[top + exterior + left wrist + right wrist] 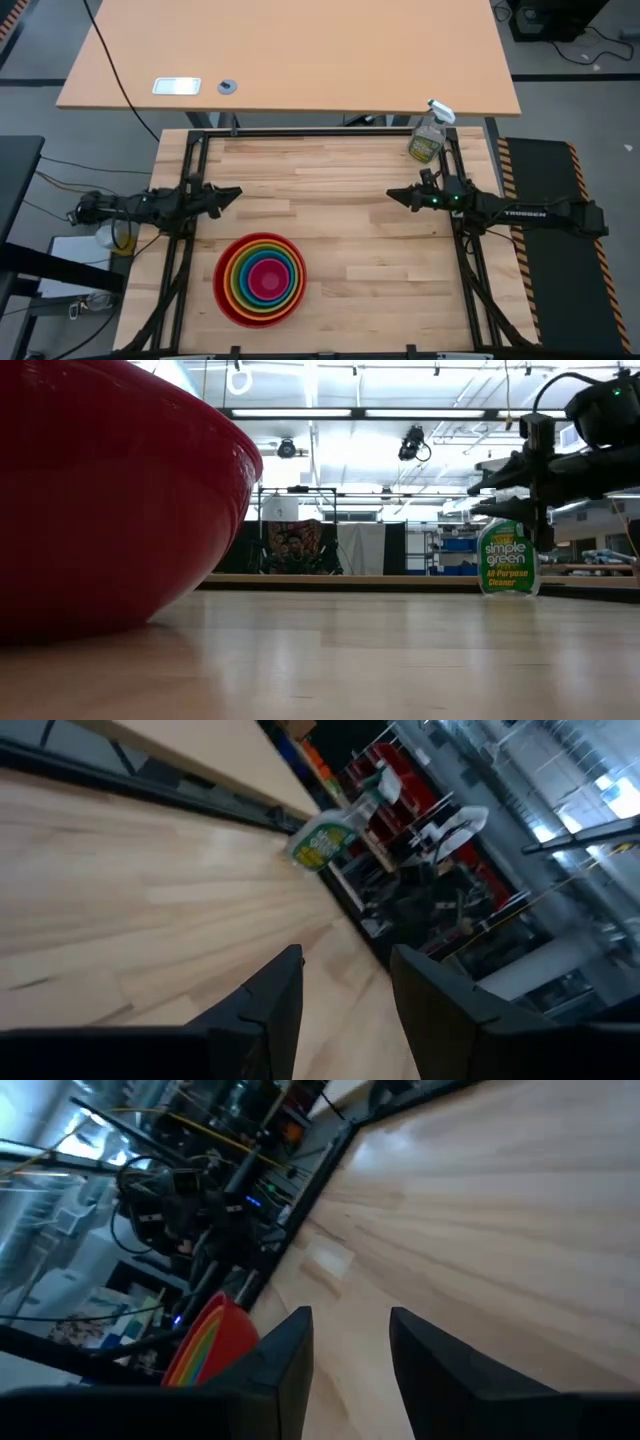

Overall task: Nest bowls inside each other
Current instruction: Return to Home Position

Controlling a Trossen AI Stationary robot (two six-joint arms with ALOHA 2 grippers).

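Observation:
Several bowls sit nested in one stack (261, 279) near the table's front edge, left of centre: red outermost, then orange, green and blue rings, with pink in the middle. The red bowl (100, 490) rests on the tabletop and fills the left of the low view; the stack's edge (205, 1342) also shows in the right wrist view. My left gripper (236, 195) hangs open at the table's left side, pointing level toward the right (345, 970). My right gripper (392, 197) hangs open at the right side, pointing left (350, 1330), (485, 495). Nothing is between either pair of fingers.
A clear spray bottle (428, 138) with a green label stands at the table's far right corner (508, 557), behind my right gripper. A black frame (190, 150) runs around the wooden top. Bare wood (330, 200) lies between the two grippers.

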